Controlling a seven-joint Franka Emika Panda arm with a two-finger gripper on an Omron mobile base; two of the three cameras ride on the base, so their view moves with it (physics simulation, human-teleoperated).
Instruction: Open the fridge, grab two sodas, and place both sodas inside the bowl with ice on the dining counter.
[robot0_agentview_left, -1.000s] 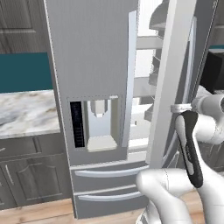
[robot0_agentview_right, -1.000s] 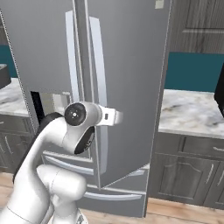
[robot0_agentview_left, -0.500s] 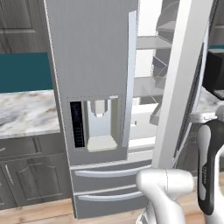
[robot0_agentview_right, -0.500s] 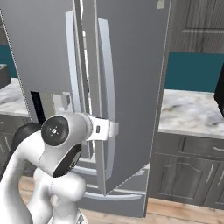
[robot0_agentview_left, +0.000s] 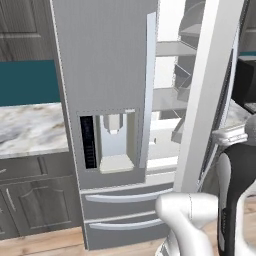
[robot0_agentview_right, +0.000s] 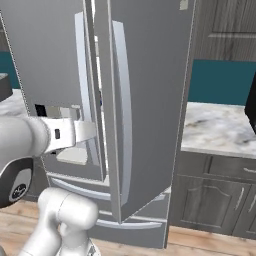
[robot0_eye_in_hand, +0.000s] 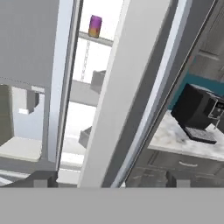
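Hand view: gripper (robot0_eye_in_hand: 107, 179) looks at fridge (robot0_agentview_left: 107, 75) right door edge, fingertips (robot0_eye_in_hand: 41, 178) spread wide, nothing between them. Purple soda can (robot0_eye_in_hand: 95, 26) upright on upper white shelf inside fridge, seen through gap between doors. Right door ajar, left door shut. Arm (robot0_agentview_right: 30, 142) reaches level toward fridge front, forearm near dispenser panel (robot0_agentview_left: 108, 141). Black coffee machine (robot0_eye_in_hand: 199, 114) on marble counter (robot0_agentview_right: 220, 129) right of fridge.

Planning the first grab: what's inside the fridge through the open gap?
Inside the fridge, white shelves show, and one purple soda with an orange band stands on an upper shelf. The half-open right door hides the rest; no blue soda is visible.
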